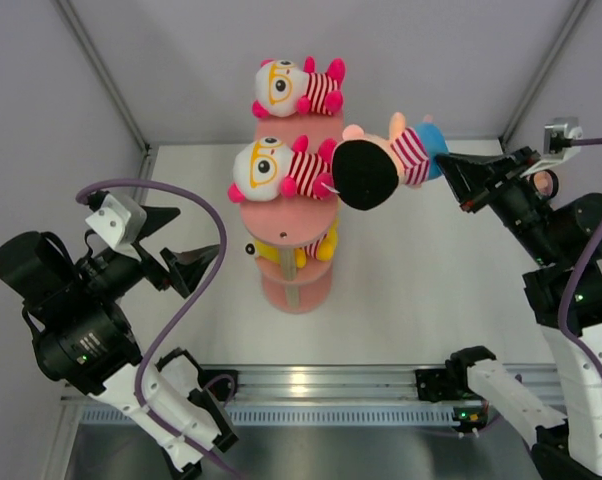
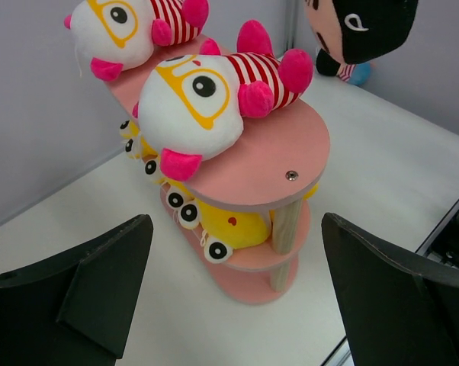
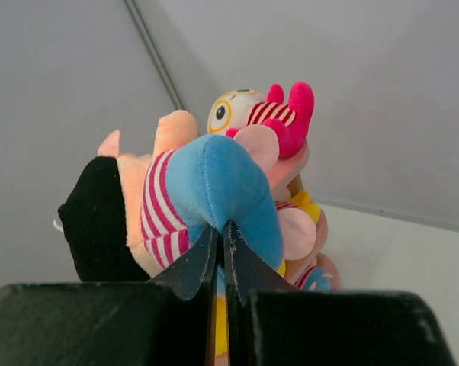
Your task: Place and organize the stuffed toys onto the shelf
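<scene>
The left gripper (image 1: 176, 242) hangs at about eight o'clock from the shelf, fingers spread wide with nothing between them. The tall salmon-pink three-tier shelf with wooden posts (image 1: 281, 215) carries a white-faced plush doll in orange glasses and striped shirt (image 1: 296, 90) on its top tier. A second such doll (image 1: 279, 168) lies on the same tier, with yellow plush toys (image 2: 229, 225) below. At two o'clock, a black-haired plush doll (image 1: 373, 170) hangs in the air just beside the top tier. The right gripper (image 1: 449, 168) is pinching its blue bottom.

top: overhead, looking down | left wrist: oblique on shelf (image 2: 264, 171) | right wrist: tight behind black-haired doll (image 3: 207, 183) | shared: shelf
</scene>
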`<state>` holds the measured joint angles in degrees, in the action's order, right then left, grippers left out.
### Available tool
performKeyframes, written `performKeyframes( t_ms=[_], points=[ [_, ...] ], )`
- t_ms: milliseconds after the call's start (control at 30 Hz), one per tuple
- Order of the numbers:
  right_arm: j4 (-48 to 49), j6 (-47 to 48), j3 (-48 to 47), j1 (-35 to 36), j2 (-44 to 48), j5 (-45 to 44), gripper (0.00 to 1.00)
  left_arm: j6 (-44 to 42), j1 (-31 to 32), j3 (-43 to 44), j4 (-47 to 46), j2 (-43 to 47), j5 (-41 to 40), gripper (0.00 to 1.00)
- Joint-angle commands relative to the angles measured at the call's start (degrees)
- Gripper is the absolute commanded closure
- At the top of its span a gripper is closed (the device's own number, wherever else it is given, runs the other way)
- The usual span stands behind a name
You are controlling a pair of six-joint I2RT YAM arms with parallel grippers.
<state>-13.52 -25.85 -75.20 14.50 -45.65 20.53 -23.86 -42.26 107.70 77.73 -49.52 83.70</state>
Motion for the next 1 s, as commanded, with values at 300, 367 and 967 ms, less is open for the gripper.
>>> performKeyframes(
  t_ms=[300, 367, 967],
  points=[
    [17.5, -8.1, -3.1, 1.1, 0.1, 10.5, 1.00, -0.8, -0.5, -2.1, 0.7, 1.4, 11.8, 0.01],
    [20.8, -10.5, -2.2, 2.1, -0.7, 10.8, 1.00, -0.3, -0.5, -0.5, 0.7, 1.1, 11.9, 0.01],
    [18.4, 1.1, -20.3, 33.8, -24.4, -5.9, 1.00, 3.2, -1.2, 5.1, 0.6, -0.8, 12.0, 0.01]
  ],
)
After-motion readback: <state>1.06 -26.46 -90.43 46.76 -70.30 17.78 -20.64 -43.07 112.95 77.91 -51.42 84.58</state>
